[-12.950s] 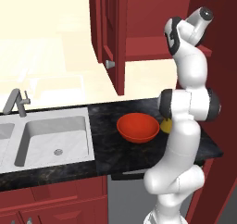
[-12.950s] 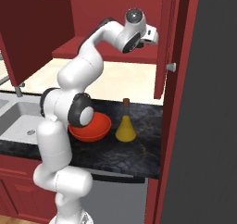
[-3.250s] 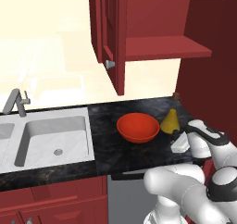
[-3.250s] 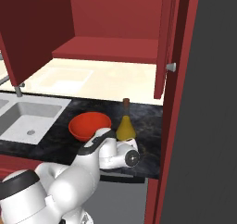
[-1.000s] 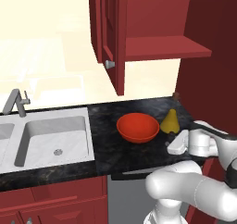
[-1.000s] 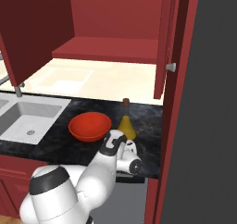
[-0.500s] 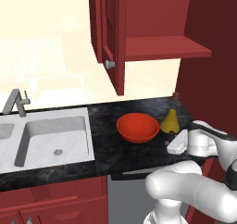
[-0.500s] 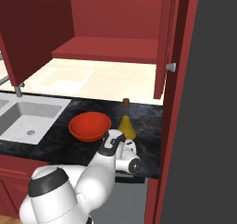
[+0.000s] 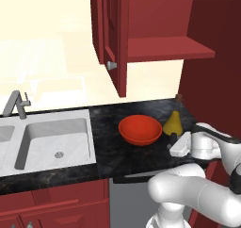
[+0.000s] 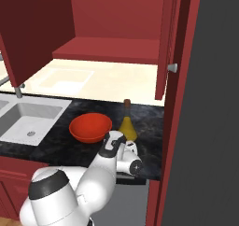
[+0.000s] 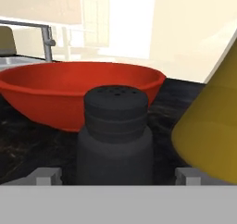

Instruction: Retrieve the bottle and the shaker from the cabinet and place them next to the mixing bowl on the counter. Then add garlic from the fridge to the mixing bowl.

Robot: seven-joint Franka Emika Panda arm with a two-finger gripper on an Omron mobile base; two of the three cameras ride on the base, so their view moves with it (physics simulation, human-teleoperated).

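While the shaker [image 11: 115,134] stands between bowl [image 11: 74,94] and bottle [image 11: 214,126], the gripper's [image 11: 115,176] fingers [image 11: 45,176] spread wide, clear of it.

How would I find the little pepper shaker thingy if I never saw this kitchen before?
Find the black counter under the open red cabinet, then the red bowl on it. Between the bowl and the yellow bottle stands the shaker, at the robot's gripper. It is small, black and round, with tiny holes on top.
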